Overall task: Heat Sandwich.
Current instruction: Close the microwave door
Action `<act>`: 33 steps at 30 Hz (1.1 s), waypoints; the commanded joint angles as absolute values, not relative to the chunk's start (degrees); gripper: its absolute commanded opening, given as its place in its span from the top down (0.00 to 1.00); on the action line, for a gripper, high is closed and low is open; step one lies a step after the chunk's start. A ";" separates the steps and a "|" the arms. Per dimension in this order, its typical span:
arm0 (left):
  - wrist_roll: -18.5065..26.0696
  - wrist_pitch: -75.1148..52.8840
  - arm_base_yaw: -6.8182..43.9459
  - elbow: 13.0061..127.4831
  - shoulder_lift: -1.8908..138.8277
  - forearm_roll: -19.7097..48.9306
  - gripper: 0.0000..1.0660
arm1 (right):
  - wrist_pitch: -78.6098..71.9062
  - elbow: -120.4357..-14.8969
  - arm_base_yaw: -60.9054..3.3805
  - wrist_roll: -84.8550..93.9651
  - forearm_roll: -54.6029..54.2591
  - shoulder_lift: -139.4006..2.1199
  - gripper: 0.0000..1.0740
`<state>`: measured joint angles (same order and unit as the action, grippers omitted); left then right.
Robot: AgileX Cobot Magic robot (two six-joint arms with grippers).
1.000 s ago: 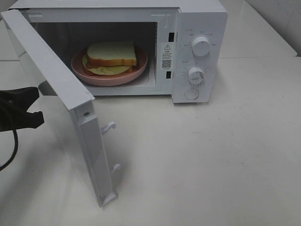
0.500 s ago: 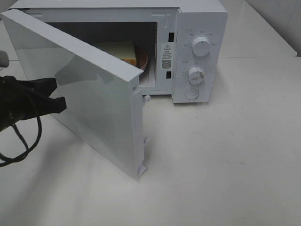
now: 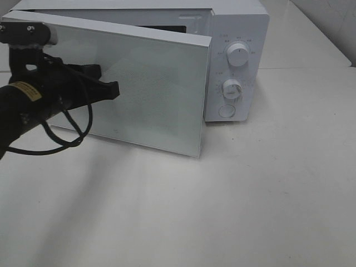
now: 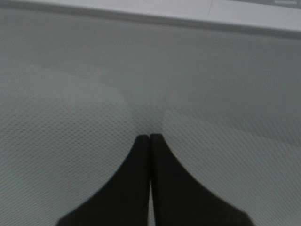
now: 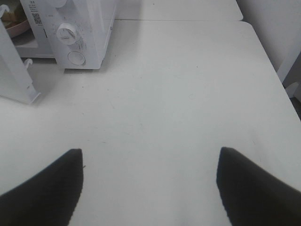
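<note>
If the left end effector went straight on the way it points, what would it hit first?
The microwave door. The shut left end effector points at the door's white outer face. Its tips look right against the face, though actual contact is hard to confirm.

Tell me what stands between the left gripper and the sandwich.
The microwave door, almost shut. The shut left gripper rests against its outer face; the sandwich lies behind it.

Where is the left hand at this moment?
In the exterior high view the left hand is on the left, its shut tips against the nearly closed microwave door.
</note>
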<state>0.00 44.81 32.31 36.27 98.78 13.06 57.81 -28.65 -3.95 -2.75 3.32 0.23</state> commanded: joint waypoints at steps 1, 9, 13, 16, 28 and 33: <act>0.29 44.46 34.61 39.36 100.96 14.50 1.00 | 57.18 -28.53 -3.50 -2.23 3.21 1.72 0.30; 2.41 44.06 38.90 45.89 106.00 19.71 1.00 | 57.18 -28.53 -3.50 -2.23 3.21 1.72 0.30; 5.96 42.80 40.91 50.42 108.12 23.09 1.00 | 57.18 -28.53 -3.50 -2.23 3.21 1.72 0.30; 7.16 42.11 41.60 52.43 109.09 24.41 1.00 | 57.18 -28.53 -3.50 -2.23 3.21 1.72 0.30; 10.60 36.78 42.06 63.71 114.71 28.07 1.00 | 57.18 -28.53 -3.50 -2.23 3.21 1.72 0.30; 13.52 36.10 41.83 67.04 116.65 28.99 1.00 | 57.18 -28.53 -3.50 -2.23 3.21 1.72 0.30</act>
<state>11.97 32.43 42.97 64.46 115.79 26.24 57.81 -28.65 -3.95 -2.75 3.27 0.23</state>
